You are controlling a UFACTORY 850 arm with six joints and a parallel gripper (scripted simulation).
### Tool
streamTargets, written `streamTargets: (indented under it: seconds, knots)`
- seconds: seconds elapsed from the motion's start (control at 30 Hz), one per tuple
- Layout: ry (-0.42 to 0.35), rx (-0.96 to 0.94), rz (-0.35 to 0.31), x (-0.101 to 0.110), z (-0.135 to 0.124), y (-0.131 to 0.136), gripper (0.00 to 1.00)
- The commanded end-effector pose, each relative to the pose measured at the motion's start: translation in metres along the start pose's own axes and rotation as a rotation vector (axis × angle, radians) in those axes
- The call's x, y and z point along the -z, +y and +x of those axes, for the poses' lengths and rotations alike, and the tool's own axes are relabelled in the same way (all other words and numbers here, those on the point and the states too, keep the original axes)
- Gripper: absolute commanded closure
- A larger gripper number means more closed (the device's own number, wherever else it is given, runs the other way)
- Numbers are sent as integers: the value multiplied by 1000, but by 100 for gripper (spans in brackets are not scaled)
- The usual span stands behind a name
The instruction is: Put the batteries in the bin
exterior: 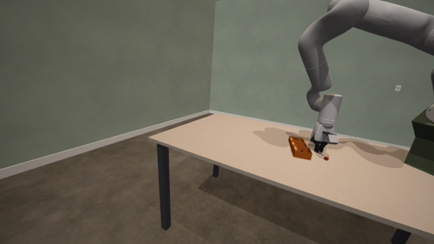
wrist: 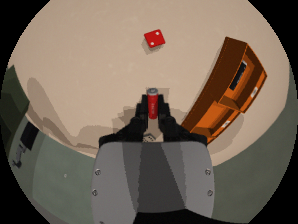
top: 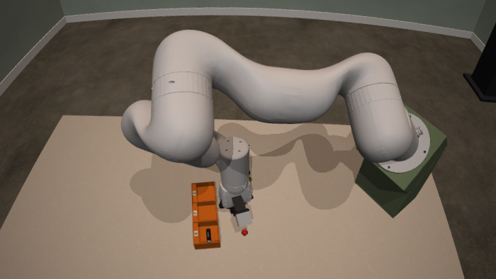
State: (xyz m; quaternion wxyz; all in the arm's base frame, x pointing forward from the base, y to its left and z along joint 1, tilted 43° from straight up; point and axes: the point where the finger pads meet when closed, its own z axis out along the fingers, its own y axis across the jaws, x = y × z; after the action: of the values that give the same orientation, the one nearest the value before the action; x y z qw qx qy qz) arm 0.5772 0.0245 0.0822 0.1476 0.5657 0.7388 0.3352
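Observation:
My gripper (wrist: 152, 102) is shut on a small red battery (wrist: 153, 102) with a metal tip, seen between the dark fingers in the wrist view. In the top view the gripper (top: 237, 212) hangs low over the table just right of the orange bin row (top: 205, 214), and the battery is hidden under it. The row has three compartments with small labels on their left walls. I cannot read the labels. A black battery (top: 208, 235) lies in the nearest compartment. The bin row also shows in the wrist view (wrist: 229, 90) to the right of the fingers.
A small red die (top: 244, 232) lies on the table just in front of the gripper, also in the wrist view (wrist: 154, 39) and in the exterior view (exterior: 326, 158). The green robot base (top: 402, 166) stands at the table's right edge.

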Motion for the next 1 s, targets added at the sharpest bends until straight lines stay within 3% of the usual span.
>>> streamTargets:
  seconds: [0.0,0.1,0.77,0.97]
  knots:
    - [0,0,-1,0,0,0,100]
    - [0,0,-1,0,0,0,100]
    - [0,0,-1,60,0,0,100]
    - [0,0,-1,60,0,0,100]
